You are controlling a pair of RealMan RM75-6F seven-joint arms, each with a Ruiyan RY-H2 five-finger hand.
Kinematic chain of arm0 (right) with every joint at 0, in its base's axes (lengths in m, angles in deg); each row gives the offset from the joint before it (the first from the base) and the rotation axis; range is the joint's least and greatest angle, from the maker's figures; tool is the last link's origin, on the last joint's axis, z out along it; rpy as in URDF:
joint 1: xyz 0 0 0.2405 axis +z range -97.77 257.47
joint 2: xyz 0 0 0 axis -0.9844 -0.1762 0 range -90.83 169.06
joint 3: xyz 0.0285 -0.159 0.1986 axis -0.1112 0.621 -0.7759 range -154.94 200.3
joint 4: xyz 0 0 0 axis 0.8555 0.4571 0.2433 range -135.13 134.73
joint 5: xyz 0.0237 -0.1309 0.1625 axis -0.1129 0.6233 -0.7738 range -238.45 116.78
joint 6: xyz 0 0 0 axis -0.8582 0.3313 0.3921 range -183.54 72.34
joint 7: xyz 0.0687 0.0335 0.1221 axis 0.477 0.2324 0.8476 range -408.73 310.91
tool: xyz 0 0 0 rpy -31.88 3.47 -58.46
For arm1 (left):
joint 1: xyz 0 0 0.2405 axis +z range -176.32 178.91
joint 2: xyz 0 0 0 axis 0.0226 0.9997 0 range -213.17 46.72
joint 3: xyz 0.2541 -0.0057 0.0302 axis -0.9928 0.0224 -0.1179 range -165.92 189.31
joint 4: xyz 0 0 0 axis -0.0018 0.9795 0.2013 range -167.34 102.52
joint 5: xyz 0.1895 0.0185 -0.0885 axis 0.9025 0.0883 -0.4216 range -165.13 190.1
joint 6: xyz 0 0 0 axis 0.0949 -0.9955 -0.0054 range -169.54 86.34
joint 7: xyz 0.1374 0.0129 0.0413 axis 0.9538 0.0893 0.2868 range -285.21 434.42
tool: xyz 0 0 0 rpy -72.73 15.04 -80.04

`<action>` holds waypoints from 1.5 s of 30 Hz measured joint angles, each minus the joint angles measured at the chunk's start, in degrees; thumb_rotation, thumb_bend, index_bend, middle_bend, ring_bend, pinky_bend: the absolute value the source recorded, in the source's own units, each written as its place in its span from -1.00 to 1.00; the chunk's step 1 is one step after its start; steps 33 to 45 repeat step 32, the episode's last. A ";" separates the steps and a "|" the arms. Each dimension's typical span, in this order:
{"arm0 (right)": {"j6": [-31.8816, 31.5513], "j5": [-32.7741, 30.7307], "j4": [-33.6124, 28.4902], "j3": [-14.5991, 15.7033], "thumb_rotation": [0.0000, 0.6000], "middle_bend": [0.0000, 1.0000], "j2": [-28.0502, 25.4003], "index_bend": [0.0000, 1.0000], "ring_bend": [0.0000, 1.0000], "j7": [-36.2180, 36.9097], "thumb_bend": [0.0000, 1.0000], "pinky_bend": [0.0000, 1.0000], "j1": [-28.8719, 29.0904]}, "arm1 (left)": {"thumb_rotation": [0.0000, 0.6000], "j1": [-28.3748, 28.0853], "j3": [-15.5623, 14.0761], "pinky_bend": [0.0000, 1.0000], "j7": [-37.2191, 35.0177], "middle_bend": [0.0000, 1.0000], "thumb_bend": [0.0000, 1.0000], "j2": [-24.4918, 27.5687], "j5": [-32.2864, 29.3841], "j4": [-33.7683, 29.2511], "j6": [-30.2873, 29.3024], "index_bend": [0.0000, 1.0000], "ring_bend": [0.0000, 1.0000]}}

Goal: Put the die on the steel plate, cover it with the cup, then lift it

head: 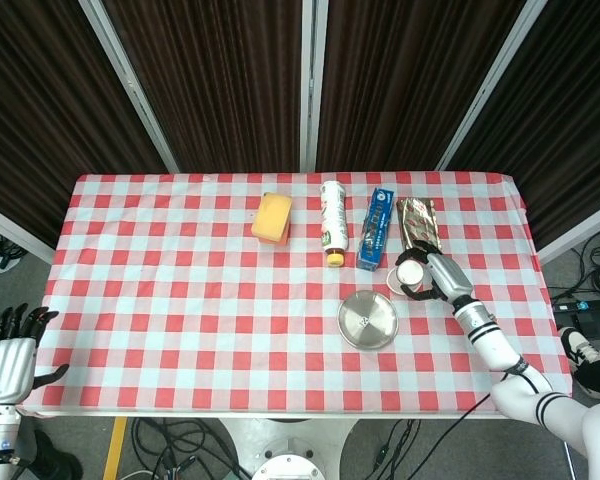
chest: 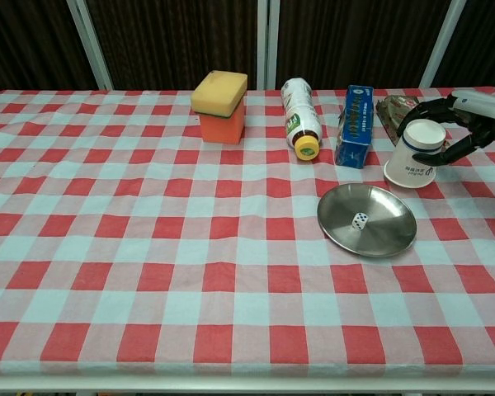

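The steel plate lies on the checked cloth with the small white die resting uncovered in its middle. My right hand grips the white paper cup, which is upside down and off to the right of the plate, at or just above the cloth beside the blue box. My left hand is held beside the table's left front corner with its fingers apart, holding nothing.
Along the back stand an orange-and-yellow sponge, a white bottle lying on its side, a blue box and a crinkled foil packet. The table edge runs close along the bottom.
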 measured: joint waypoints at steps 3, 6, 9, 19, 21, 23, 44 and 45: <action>0.89 0.42 0.56 0.16 1.00 -0.64 0.62 -0.86 -1.00 0.09 -0.38 -0.94 0.31 | 1.00 -0.06 0.08 -0.94 0.17 -0.71 -0.95 0.16 -0.02 -0.29 0.01 -0.61 -0.91; 0.63 0.96 -0.28 0.31 1.00 -0.70 -0.18 -0.99 -1.00 -0.31 -0.38 -0.97 0.25 | 1.00 -0.08 0.11 -0.94 0.19 -0.71 -0.95 0.26 -0.02 -0.42 -0.01 -0.61 -0.91; -1.27 1.43 -1.93 0.33 1.00 -0.74 -1.50 -1.00 -1.00 -1.88 -0.38 -0.98 -0.39 | 1.00 -0.08 0.12 -0.94 0.12 -0.71 -0.95 0.29 0.09 -0.42 -0.11 -0.61 -0.91; -16.05 0.62 -16.13 0.14 1.00 -0.67 -10.33 -0.91 -1.00 -21.79 -0.39 -0.98 -9.03 | 1.00 -0.27 0.24 -0.94 -0.30 -0.71 -0.95 0.07 0.86 0.00 -0.65 -0.61 -0.91; -20.24 0.33 -21.52 0.53 1.00 -0.67 -13.56 -0.88 -1.00 -25.93 -0.39 -0.98 -12.30 | 1.00 -0.39 0.28 -0.94 -0.28 -0.71 -0.95 0.02 1.05 -0.01 -0.71 -0.61 -0.91; -24.19 0.30 -26.10 1.07 1.00 -0.67 -16.49 -0.86 -1.00 -28.59 -0.38 -0.98 -15.43 | 1.00 -0.52 0.34 -0.94 -0.33 -0.71 -0.95 0.02 1.28 -0.17 -0.79 -0.61 -0.91; -37.85 5.26 -37.37 6.09 1.00 -0.65 -25.64 -0.81 -1.00 -34.05 -0.38 -0.98 -28.10 | 1.00 -1.43 0.62 -0.94 0.06 -0.71 -0.95 0.33 2.21 -1.55 -0.73 -0.61 -0.91; -37.85 5.26 -37.37 6.09 1.00 -0.65 -25.64 -0.81 -1.00 -34.05 -0.38 -0.98 -28.10 | 1.00 -1.43 0.62 -0.94 0.06 -0.71 -0.95 0.33 2.21 -1.55 -0.73 -0.61 -0.91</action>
